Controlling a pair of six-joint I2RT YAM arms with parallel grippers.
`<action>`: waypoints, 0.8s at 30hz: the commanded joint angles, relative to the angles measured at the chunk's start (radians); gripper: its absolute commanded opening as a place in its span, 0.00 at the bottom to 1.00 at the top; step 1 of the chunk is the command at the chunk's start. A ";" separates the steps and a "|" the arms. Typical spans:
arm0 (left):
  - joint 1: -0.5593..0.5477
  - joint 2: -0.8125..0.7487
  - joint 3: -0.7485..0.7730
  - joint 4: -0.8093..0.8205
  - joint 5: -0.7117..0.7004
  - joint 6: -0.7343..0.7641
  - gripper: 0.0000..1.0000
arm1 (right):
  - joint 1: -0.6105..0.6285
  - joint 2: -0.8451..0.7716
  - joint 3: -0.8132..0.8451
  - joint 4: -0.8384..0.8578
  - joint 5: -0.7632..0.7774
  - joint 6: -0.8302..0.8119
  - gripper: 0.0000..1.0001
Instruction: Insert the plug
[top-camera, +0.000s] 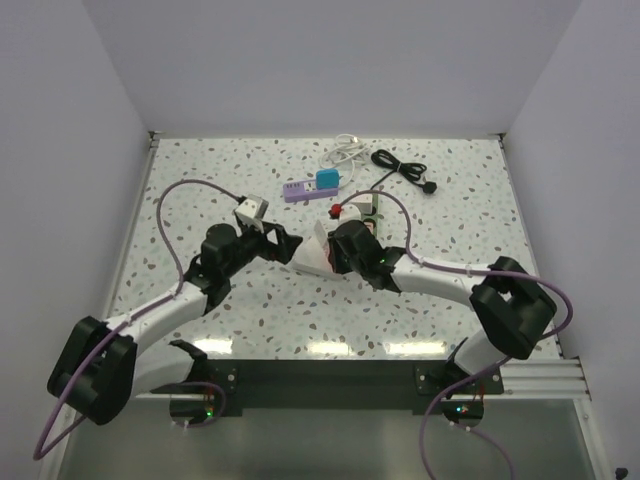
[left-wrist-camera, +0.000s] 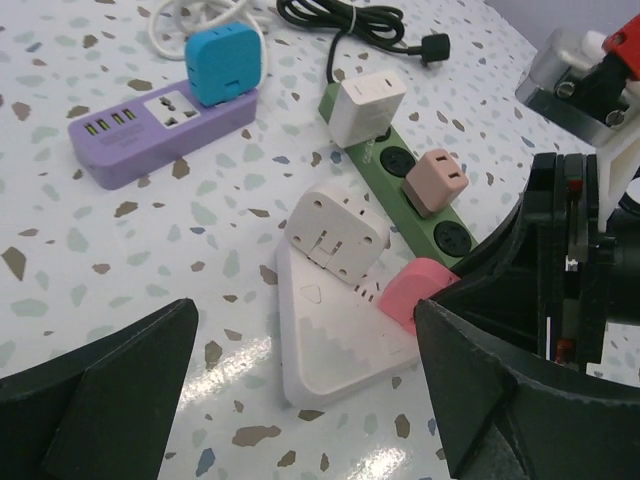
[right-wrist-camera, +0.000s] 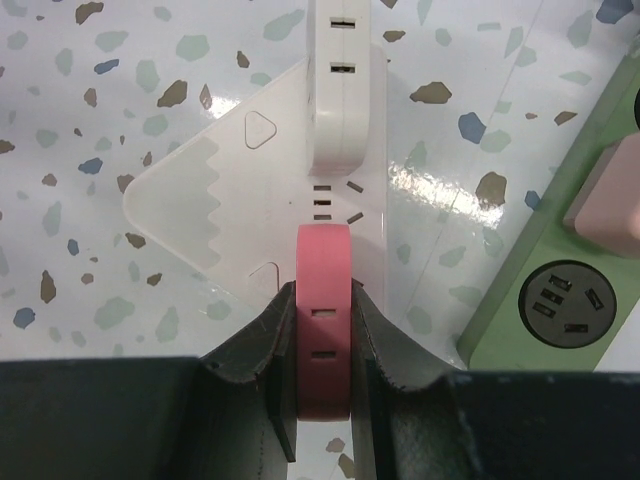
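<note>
pink plug (right-wrist-camera: 323, 262) in right end effector (right-wrist-camera: 323, 305)

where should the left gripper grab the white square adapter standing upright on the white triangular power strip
Probably its two flat side walls, clear of the slot face. The white square adapter stands upright, plugged into the strip, with the open left gripper to one side, so come down from above on that side; the right gripper with the pink rounded plug crowds the other end.

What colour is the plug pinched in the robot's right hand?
The plug is pink, clearest in the right wrist view.
</note>
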 joint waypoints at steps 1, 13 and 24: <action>0.010 -0.118 -0.021 -0.061 -0.112 -0.030 0.96 | 0.002 0.042 0.038 -0.096 0.038 -0.044 0.00; 0.013 -0.281 0.016 -0.253 -0.264 -0.087 1.00 | 0.003 -0.175 0.063 -0.106 0.067 -0.133 0.76; 0.012 -0.477 0.050 -0.454 -0.533 -0.136 1.00 | -0.069 -0.536 -0.050 -0.158 0.261 -0.189 0.98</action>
